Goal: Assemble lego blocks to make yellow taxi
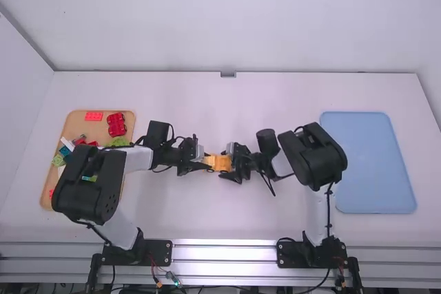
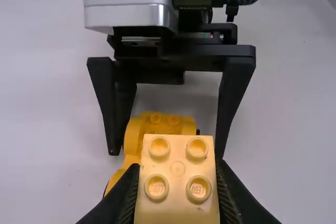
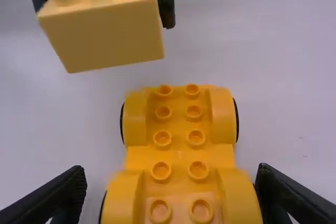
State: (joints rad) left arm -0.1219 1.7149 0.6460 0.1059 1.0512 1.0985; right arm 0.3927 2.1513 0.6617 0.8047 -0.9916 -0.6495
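Note:
In the high view, the left gripper and right gripper face each other mid-table with yellow pieces between them. The left gripper in its wrist view is shut on a pale yellow brick, studs showing. That brick hangs beyond the far end of the yellow car base, apart from it in the right wrist view. The right gripper stands open, its fingers on both sides of the base's near end, a gap showing at one side. The brick hides part of the base in the left wrist view.
At the left, a tan tray holds several loose pieces, including a red brick and a red car-shaped piece; the left arm partly covers it. A blue tray lies on the right, beside the right arm.

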